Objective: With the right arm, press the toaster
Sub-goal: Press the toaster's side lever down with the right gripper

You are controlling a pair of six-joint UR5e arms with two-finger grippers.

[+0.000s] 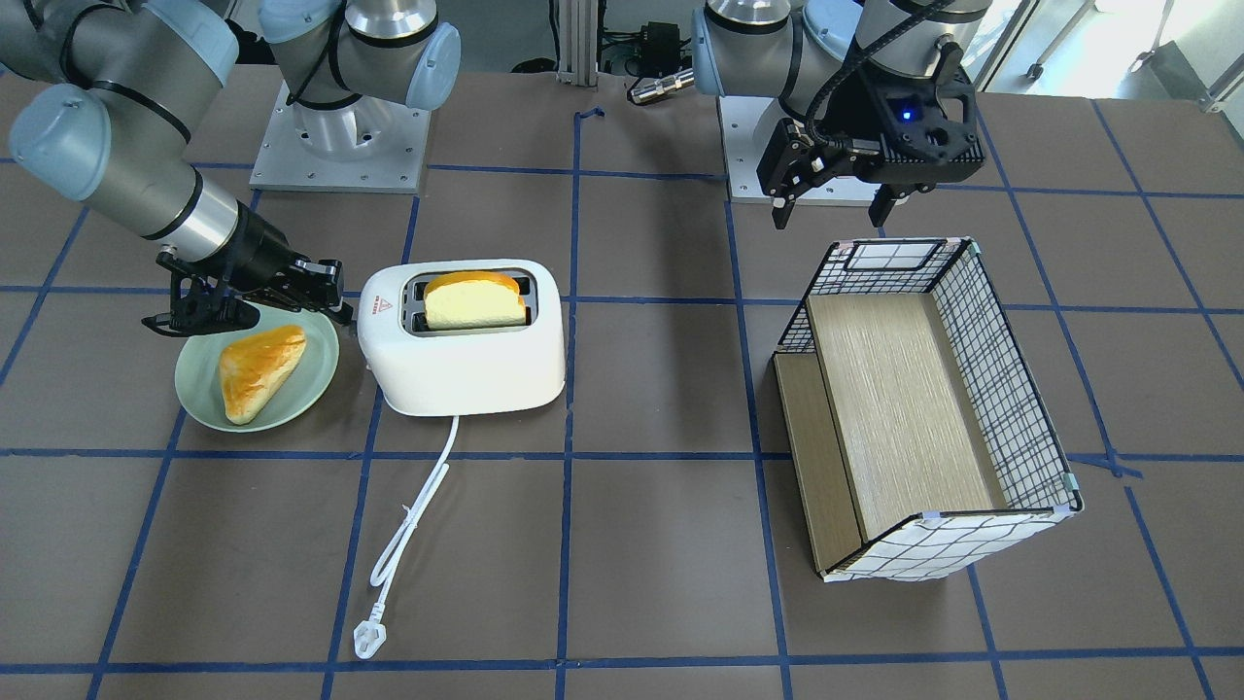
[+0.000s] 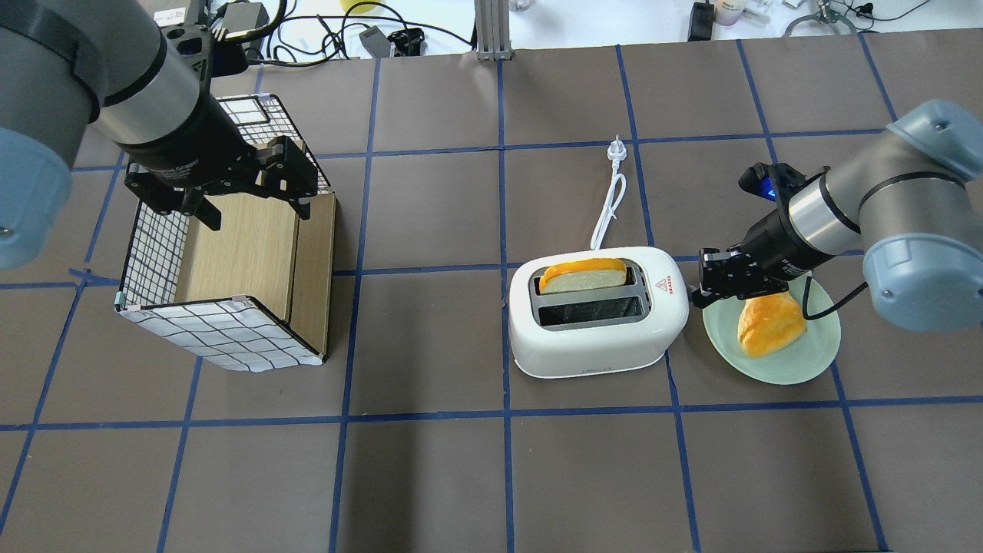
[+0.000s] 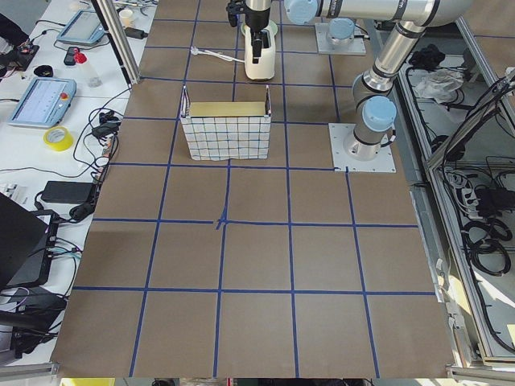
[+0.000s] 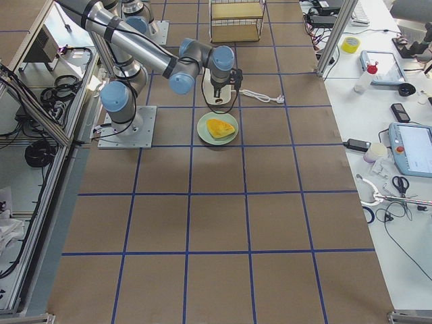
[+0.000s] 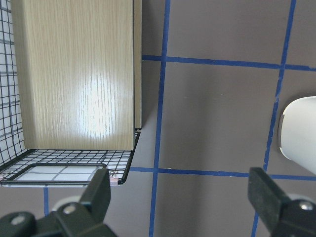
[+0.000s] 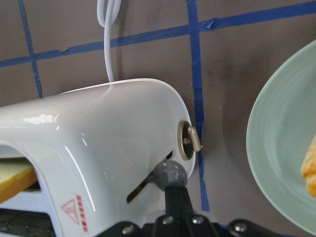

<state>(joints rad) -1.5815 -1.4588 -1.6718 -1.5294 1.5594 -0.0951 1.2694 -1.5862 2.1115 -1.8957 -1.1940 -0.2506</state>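
Note:
The white two-slot toaster point(image 1: 466, 360) point(image 2: 599, 338) stands on the table with a slice of bread point(image 1: 476, 299) up in one slot. Its red triangle sticker point(image 2: 664, 286) faces my right gripper. My right gripper point(image 2: 700, 288) point(image 1: 335, 292) is shut, its tips at the toaster's end. In the right wrist view the shut tips point(image 6: 174, 193) touch the grey lever knob point(image 6: 170, 175) at the top of its slot. My left gripper point(image 2: 253, 207) point(image 1: 831, 209) is open and empty above the basket's near edge.
A pale green plate point(image 1: 311, 389) point(image 2: 814, 361) with a golden pastry point(image 1: 260, 369) lies under my right wrist. The toaster's white cord and plug point(image 1: 369, 637) trail across the table. A grid-pattern basket point(image 1: 1001, 389) point(image 2: 215, 330) with wooden shelves lies on its side.

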